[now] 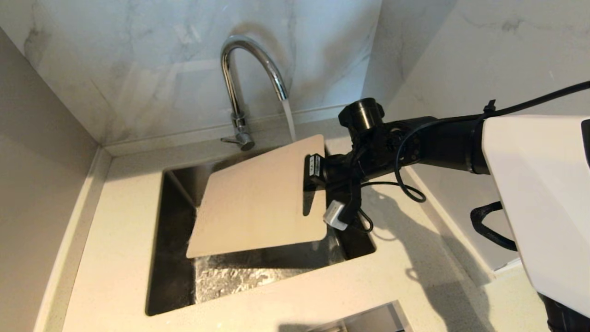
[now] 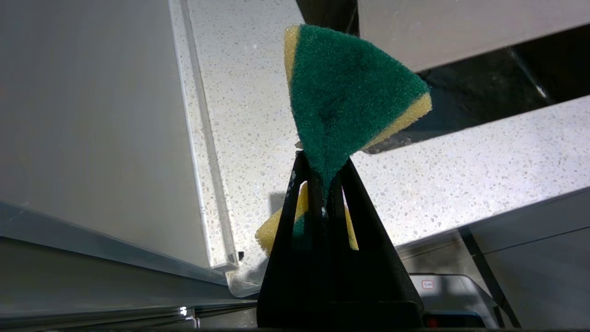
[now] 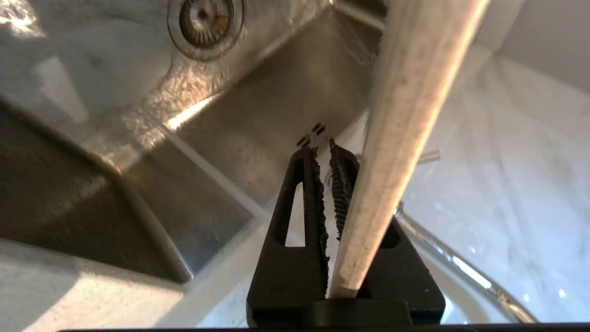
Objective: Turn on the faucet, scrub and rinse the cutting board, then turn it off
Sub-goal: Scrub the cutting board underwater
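Head view: cutting board [image 1: 258,198] hides sink [image 1: 170,276] drain.

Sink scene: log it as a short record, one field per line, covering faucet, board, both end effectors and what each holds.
faucet: running, water falling from the spout behind the board's far edge
cutting board: tilted, held over the sink, not lying on its bottom
right end effector: shut on the cutting board at its right edge
left end effector: out of the head view, shut on the sponge
sponge: green and yellow, pinched and folded, above the countertop
drain: visible in the sink bottom
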Robot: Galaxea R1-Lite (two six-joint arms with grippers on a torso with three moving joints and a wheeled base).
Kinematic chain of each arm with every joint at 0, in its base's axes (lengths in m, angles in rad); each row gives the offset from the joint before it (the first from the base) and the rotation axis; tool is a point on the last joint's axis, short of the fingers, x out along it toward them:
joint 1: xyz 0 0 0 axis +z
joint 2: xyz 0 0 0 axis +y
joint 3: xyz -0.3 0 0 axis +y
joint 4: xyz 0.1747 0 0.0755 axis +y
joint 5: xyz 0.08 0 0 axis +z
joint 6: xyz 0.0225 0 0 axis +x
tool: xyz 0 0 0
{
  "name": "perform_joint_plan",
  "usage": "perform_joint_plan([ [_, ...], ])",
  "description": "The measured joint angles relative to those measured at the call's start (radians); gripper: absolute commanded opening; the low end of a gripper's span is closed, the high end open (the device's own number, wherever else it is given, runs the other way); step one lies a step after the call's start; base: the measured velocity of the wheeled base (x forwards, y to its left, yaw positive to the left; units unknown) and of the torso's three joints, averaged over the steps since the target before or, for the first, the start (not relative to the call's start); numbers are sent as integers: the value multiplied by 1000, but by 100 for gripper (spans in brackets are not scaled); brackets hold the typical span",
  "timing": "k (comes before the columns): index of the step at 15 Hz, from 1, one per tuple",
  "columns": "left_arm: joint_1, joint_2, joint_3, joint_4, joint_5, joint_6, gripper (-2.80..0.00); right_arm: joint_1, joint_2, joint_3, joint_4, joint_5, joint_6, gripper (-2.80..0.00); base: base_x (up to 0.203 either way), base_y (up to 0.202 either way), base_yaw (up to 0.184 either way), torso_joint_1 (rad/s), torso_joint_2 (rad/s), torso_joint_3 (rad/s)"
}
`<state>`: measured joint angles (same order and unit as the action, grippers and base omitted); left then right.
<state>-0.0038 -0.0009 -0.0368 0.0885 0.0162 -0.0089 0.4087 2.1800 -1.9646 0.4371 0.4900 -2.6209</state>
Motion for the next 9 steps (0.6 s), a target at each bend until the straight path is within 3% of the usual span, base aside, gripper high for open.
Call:
perform_joint_plan([
  [4,-1,0,0,0,0,0,-280,-1,-62,54,13,-2,1,-280,0,0,0,0,0,0],
  [9,0,0,0,0,0,0,-280,-7,-201,228,9,-4,1,-280,0,0,0,0,0,0],
])
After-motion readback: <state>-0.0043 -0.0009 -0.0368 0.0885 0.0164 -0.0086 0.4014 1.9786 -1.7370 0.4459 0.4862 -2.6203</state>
